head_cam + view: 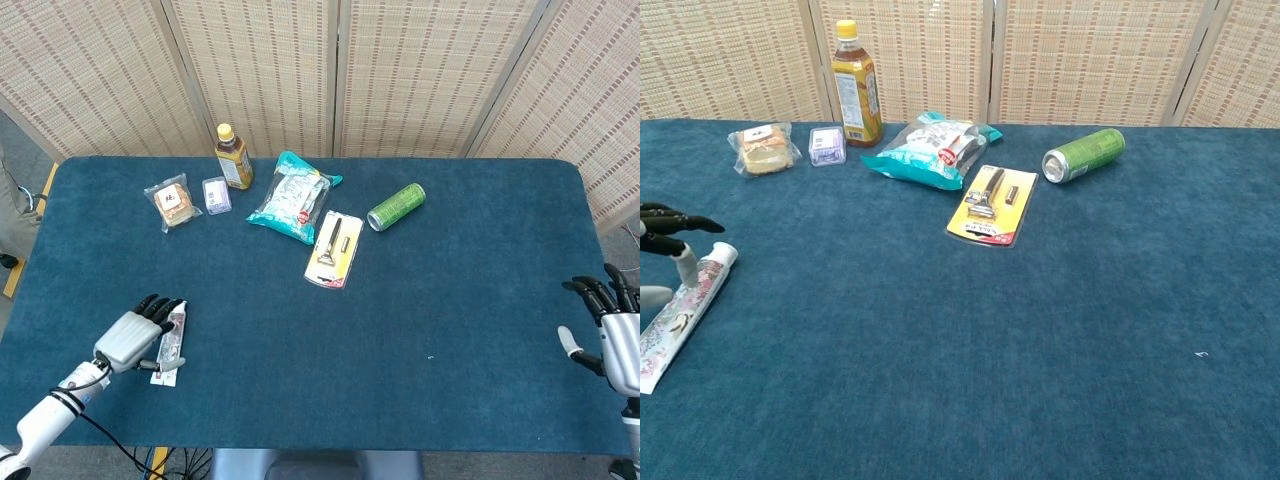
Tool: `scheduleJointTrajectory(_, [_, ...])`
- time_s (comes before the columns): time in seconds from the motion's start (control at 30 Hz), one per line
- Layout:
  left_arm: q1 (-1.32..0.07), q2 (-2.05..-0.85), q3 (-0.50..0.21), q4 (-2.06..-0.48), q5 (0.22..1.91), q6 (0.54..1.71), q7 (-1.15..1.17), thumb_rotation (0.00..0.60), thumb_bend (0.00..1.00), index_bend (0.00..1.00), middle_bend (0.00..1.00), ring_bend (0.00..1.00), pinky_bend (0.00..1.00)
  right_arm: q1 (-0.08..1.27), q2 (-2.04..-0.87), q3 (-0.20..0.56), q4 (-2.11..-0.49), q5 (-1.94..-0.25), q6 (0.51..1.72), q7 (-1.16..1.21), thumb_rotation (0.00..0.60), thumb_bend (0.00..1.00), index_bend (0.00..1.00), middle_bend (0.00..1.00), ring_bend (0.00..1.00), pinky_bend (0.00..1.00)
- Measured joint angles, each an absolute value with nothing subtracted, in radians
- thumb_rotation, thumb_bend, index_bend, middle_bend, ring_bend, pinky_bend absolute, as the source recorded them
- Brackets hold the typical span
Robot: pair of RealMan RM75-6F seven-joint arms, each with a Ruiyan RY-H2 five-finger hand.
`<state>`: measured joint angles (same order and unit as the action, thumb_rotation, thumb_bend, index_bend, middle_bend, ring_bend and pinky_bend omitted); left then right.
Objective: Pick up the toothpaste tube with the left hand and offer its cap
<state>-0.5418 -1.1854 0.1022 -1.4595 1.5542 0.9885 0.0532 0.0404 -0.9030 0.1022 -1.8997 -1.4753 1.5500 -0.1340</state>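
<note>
White and floral-printed, the toothpaste tube (171, 341) is found lying flat on the bench (450, 300) near the front-left corner, its cap (725, 253) turned toward the back edge and its crimped end toward the front edge. The left hand (130, 335) is seen just beside the tube on its left flank, dark fingertips (680, 222) extended above the cap end. Whether the tube is actually grasped cannot be told from either view; contact appears limited to the thumb side. It is judged that the pick-up is not yet done, since the tube rests on the blue cloth.

The right hand (612, 335) is noted well apart at the right edge, fingers spread and nothing held, presumably kept out of the way.

Toward the back edge, a bottle (857, 84), a wrapped snack (764, 148), a small purple pack (826, 144), a teal bag (932, 147), a carded razor (992, 205) and a green can (1083, 154) are recorded, all well apart from the tube.
</note>
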Motion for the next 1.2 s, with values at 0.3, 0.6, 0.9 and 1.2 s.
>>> scheduleJointTrajectory(0.3, [-0.553, -1.216, 0.050, -1.356, 1.425, 0.915, 0.064, 0.000, 0.13, 0.32, 0.00, 0.00, 0.00, 0.030, -0.900, 0.099, -1.895, -1.475, 1.560, -0.122, 0.600, 0.25, 0.29, 0.28, 0.08, 0.21])
scheduleJointTrajectory(0.6, [-0.566, -1.270, 0.016, -1.288, 1.312, 0.818, 0.073, 0.000, 0.13, 0.32, 0.00, 0.00, 0.00, 0.030, -0.900, 0.098, -1.886, -1.478, 1.558, -0.111, 0.600, 0.25, 0.29, 0.28, 0.08, 0.21])
scheduleJointTrajectory(0.9, [-0.595, -1.296, -0.007, -1.341, 1.337, 0.781, -0.034, 0.000, 0.13, 0.32, 0.00, 0.00, 0.00, 0.025, -0.902, 0.097, -1.877, -1.472, 1.559, -0.104, 0.600, 0.25, 0.29, 0.28, 0.08, 0.21])
scheduleJointTrajectory(1.2, [-0.616, -1.299, -0.001, -1.443, 1.420, 0.807, -0.057, 0.000, 0.13, 0.32, 0.00, 0.00, 0.00, 0.022, -0.904, 0.098, -1.868, -1.464, 1.559, -0.096, 0.600, 0.25, 0.29, 0.28, 0.08, 0.21])
